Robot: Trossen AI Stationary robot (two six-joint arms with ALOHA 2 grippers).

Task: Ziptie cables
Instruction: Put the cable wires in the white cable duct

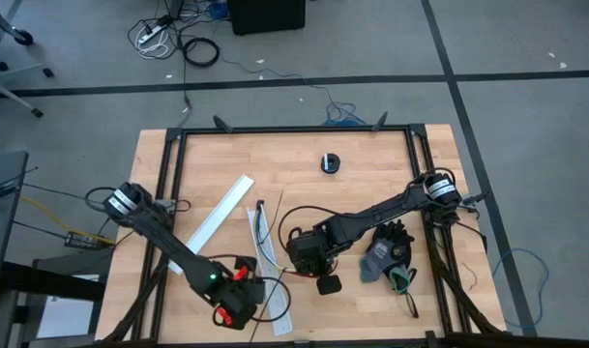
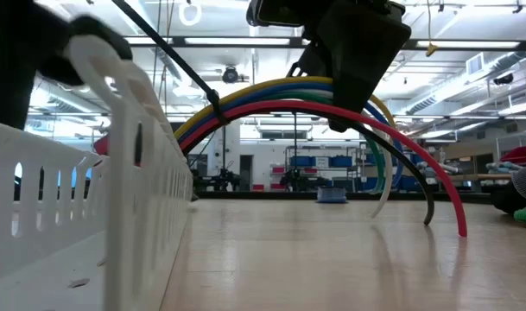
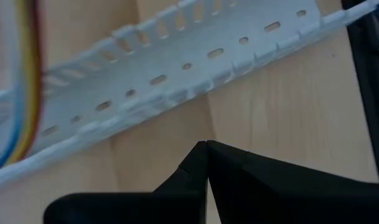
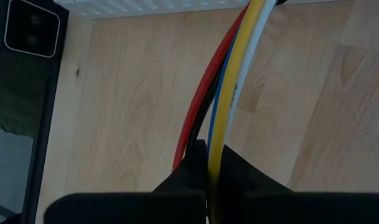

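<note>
Pale wooden table (image 1: 371, 193) from above: two white slotted channels (image 1: 221, 215) lie near its middle, and the left gripper (image 1: 238, 307) sits at the near edge. Low view: the cables (image 2: 280, 93) arch off the tabletop. Left wrist view: fingers (image 3: 195, 168) pressed together, empty, beside a channel. Right wrist view: the right gripper (image 4: 206, 163) pinches the cables.

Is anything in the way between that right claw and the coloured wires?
No. The right gripper is already shut on the cables, holding them up in an arch above the table; nothing visible sits between them.
</note>
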